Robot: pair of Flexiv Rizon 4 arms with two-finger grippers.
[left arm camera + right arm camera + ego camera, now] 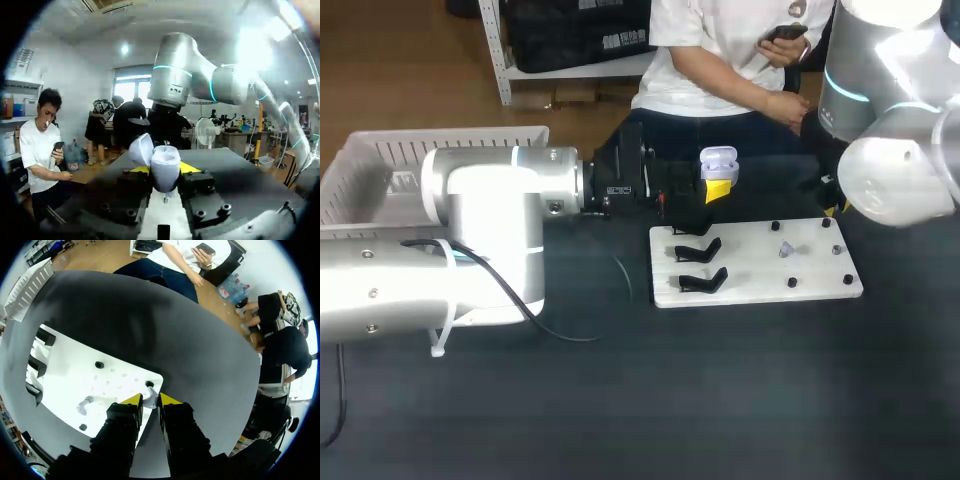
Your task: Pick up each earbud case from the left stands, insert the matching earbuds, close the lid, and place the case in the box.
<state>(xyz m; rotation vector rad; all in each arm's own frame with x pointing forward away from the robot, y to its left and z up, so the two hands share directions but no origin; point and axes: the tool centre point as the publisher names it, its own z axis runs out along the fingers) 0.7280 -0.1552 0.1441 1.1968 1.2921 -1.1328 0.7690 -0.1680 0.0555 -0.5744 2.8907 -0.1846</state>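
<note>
Left end effector (165,174) clamps open earbud case (163,159) | right end effector (146,400) over white board (70,372) corner, gripping an earbud

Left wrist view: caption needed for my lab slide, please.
Left gripper holds the open white earbud case between its yellow tips, the right arm looming beyond.

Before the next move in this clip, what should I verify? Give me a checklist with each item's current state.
1. Earbud case held firmly in left gripper: ok.
2. Lid open for insertion: ok.
3. Earbud available on white board: ok, one lies there.
4. Right gripper carrying an earbud: ok.
5. Box present beside left arm: ok.
</note>
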